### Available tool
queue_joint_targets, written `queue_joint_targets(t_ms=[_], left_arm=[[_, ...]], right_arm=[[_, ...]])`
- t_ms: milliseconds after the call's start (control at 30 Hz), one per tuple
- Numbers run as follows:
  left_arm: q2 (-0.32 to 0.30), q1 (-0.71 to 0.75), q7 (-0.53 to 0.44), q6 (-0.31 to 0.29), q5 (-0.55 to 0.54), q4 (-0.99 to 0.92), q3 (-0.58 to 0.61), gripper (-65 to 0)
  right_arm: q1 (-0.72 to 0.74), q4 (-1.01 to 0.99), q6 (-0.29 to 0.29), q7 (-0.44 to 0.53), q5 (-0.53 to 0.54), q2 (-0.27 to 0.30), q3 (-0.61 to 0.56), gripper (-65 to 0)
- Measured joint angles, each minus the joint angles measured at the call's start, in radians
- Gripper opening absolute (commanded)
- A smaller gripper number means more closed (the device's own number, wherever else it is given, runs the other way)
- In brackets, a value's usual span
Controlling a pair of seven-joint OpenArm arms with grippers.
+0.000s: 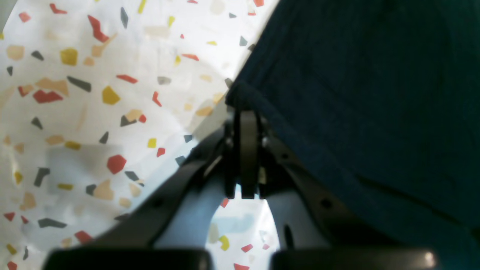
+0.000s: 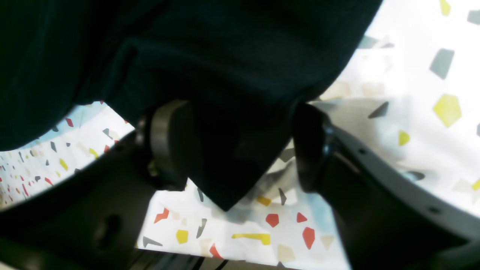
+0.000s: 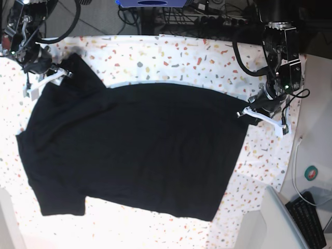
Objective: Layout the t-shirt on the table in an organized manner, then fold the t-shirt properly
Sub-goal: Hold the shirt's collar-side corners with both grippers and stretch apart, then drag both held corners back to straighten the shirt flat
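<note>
Your t-shirt (image 3: 135,150) lies spread nearly flat on the desk (image 3: 207,57). Its long axis runs across the base view, between your two arms: the sleeve end reaches toward the right gripper (image 3: 54,77), the hem end toward the left gripper (image 3: 248,112). Each arm sits at one far corner of the cloth, so neither is nearer to the shirt as a whole. The rest of the shirt runs away from both sets of fingers toward the near edge of the desk.

At the left gripper (image 1: 243,108) the fingers are pressed together, and a small pinch of the hem edge sits right at their tips; the cloth fans out to one side of them, bare desk to the other.

At the right gripper (image 2: 240,150) the fingers (image 2: 168,142) stand apart, with black cloth lying on the desk in the gap between them. The cloth spans the gap and reaches both fingers, yet it looks released, not gripped. I judge the coming move turns on that loose cloth.
</note>
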Motion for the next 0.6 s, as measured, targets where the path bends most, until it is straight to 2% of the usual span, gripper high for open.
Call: queue_joint_targets(t_ms=[133,233,333,433,600], left_arm=[[0.002,0.0,0.0,0.0,0.0,0.0,0.0,-65.0],[0.002,0.0,0.0,0.0,0.0,0.005,0.0,-65.0],[0.0,0.024,0.0,-0.001,0.0,0.059,0.0,-65.0],[-0.011,0.079,0.008,0.0,0.0,0.154,0.0,-65.0],[-0.03,0.149,0.008,0.0,0.002,0.262,0.0,-65.0]], right_arm=[[0.0,-0.002,0.0,-0.003,-0.003,-0.003,0.0,-64.1],[-0.004,0.0,0.0,-0.002,-0.003,-0.003,0.0,-65.0],[-0.043,0.077,0.003,-0.031,0.0,-0.018,0.065,-65.0],[-0.095,0.205,-0.003,-0.117,-0.013,-0.024,0.125,-65.0],[-0.102,0.307,0.0,-0.184,0.01,-0.025,0.16,-65.0]])
